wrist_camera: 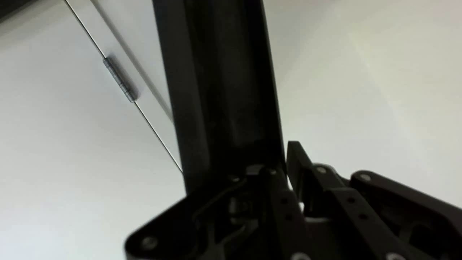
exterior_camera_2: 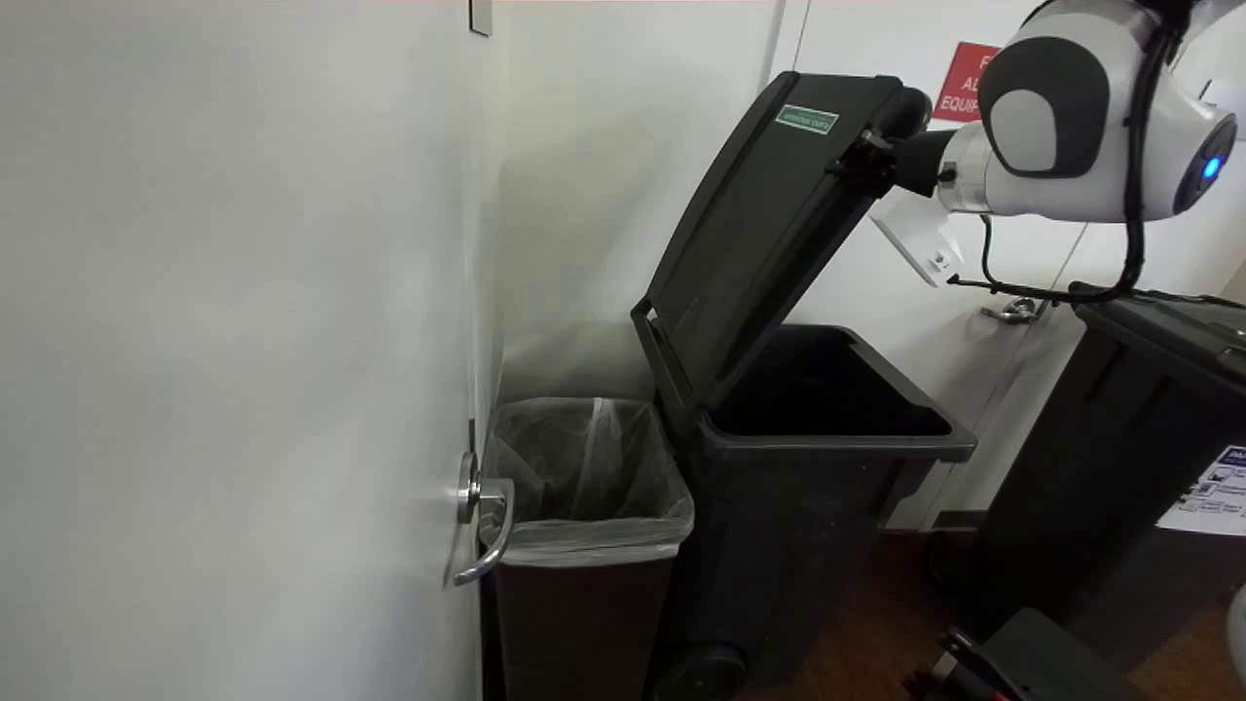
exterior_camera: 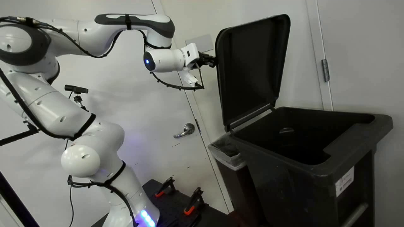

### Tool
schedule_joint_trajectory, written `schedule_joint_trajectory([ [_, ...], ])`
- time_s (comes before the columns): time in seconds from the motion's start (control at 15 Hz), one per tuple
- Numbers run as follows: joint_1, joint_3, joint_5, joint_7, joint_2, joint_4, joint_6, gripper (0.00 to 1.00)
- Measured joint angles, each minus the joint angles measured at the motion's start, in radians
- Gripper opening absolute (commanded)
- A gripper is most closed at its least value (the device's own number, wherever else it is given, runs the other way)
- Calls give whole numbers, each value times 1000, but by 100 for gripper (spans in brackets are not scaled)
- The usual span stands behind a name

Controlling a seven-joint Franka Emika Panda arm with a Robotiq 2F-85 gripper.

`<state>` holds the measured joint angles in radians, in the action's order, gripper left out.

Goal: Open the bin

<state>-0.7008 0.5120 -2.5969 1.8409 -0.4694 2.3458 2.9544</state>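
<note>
In an exterior view, the white arm [exterior_camera: 60, 104] is reaching in from the left, and its gripper [exterior_camera: 213, 60] is touching the side edge of a raised lid [exterior_camera: 252, 69]. The black bin [exterior_camera: 284, 186] is standing at the right, its mouth uncovered, with the lid rising steeply above one side.

In an exterior view, the lid is leaning over part of the bin's mouth, its outer face bearing a green-white label strip [exterior_camera_2: 807, 119]. The gripper is meeting it near an upper corner. A smaller brown waste basket [exterior_camera_2: 584, 623] with a clear liner [exterior_camera_2: 623, 535] is standing just beside the bin, near a door handle [exterior_camera_2: 504, 526]; another dark container [exterior_camera_2: 1081, 419] is standing well apart.

In the wrist view, the lid is running down to the fingers [wrist_camera: 297, 159]. Shadow is lying heavy there, but the jaws seem to be clamping the lid's edge, only slivers of light showing between them. A metal hinge [wrist_camera: 119, 80] is showing beyond.
</note>
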Motion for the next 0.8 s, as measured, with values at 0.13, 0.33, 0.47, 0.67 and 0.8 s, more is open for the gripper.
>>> schedule_joint_trajectory([
  [0.13,-96,126,0,20,-17,-25,23,4],
  [0.33,-246,318,0,23,-64,-60,35,4],
  [0.47,-339,435,0,21,-107,-83,37,4],
  [0.67,-451,581,0,13,-183,-112,37,4],
  [0.8,-512,657,2,-7,-241,-127,37,4],
])
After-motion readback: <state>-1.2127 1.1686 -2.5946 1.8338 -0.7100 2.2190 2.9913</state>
